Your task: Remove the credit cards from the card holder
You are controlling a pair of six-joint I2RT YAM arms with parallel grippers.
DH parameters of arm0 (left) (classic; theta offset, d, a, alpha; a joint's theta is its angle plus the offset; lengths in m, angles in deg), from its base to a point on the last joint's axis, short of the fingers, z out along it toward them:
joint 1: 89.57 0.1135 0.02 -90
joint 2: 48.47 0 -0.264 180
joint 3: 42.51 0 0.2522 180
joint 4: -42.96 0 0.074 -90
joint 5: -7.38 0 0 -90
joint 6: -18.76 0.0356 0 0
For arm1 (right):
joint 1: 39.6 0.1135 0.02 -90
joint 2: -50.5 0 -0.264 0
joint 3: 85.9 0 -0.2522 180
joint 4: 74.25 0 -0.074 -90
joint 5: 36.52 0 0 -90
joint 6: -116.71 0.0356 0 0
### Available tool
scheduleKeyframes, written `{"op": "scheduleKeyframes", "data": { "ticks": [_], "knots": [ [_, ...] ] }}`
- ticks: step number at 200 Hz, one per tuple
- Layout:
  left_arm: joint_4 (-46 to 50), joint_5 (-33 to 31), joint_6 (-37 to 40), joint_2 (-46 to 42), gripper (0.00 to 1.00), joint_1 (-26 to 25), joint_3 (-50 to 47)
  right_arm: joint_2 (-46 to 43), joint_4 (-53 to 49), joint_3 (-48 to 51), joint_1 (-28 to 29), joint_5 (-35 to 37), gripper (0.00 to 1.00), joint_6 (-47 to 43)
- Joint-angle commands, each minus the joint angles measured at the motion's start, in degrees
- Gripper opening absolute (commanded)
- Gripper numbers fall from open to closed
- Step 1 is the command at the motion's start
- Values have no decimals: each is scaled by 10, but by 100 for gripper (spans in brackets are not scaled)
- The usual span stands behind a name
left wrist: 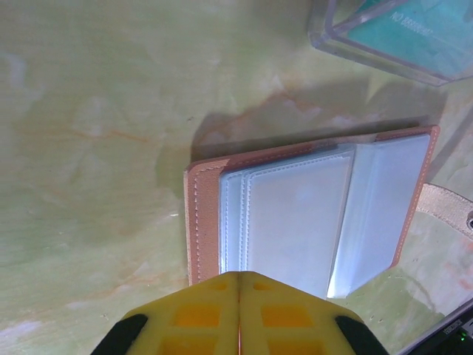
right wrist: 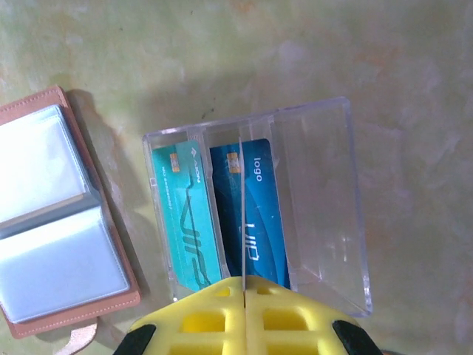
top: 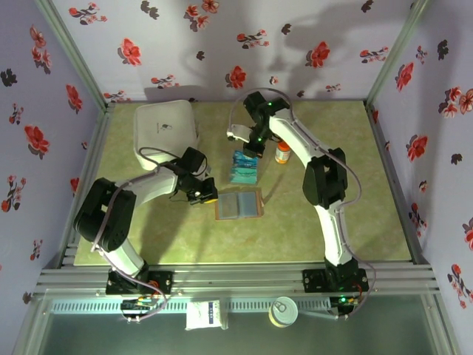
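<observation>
The blue card (right wrist: pixel 262 214) bore the word "logo" in white along its length, with a gold chip at its top corner and a large pale emblem lower down. The teal card (right wrist: pixel 188 222) beside it carried a chip too and a dark line design; its small print was too fine to read. In the left wrist view, a teal face showed "NO" and a run of digits, blurred. These credit cards (top: pixel 243 168) lay flat, side by side, in a clear box (right wrist: pixel 325 207) of hard plastic with straight walls.

The card holder (right wrist: pixel 52 244) lay open on the desk (top: pixel 332 237), just beside the clear box. It had a tan leather-like rim with stitching, and glossy blue-grey plastic sleeves inside. A tan strap (left wrist: pixel 447 205) with a snap stuck out from one side.

The left pincer (left wrist: pixel 238 285) was clenched, its yellow fingers pressed together over the holder's stitched rim; whether they touched it could not be told. The right pincer (right wrist: pixel 244 285) was clenched as well, above the clear box. A thin pale line ran from its seam across the blue card; what it was could not be told.

The desk was green and marbled. A white box (top: pixel 165 127) with rounded corners and a small unreadable mark sat at the far left, and an orange-capped bottle (top: pixel 282 153) stood near the right arm.
</observation>
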Motion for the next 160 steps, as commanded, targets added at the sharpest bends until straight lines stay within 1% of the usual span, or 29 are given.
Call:
{"op": "scheduleKeyframes", "data": {
  "ticks": [1,22,68,131,160],
  "knots": [
    [18,-4,15,-21,7,8,-12,20,-43,-26,-3,-7,0,-27],
    [17,-3,15,-24,7,11,-16,29,-37,-26,-4,0,0,-27],
    [12,-3,12,-25,7,13,-22,36,-37,-27,-4,-7,0,-23],
    [11,-1,11,-26,7,13,-23,12,-17,-28,-6,-1,0,-22],
    [11,-1,11,-26,7,13,-23,22,-34,-35,-6,4,0,-29]
  ]
}}
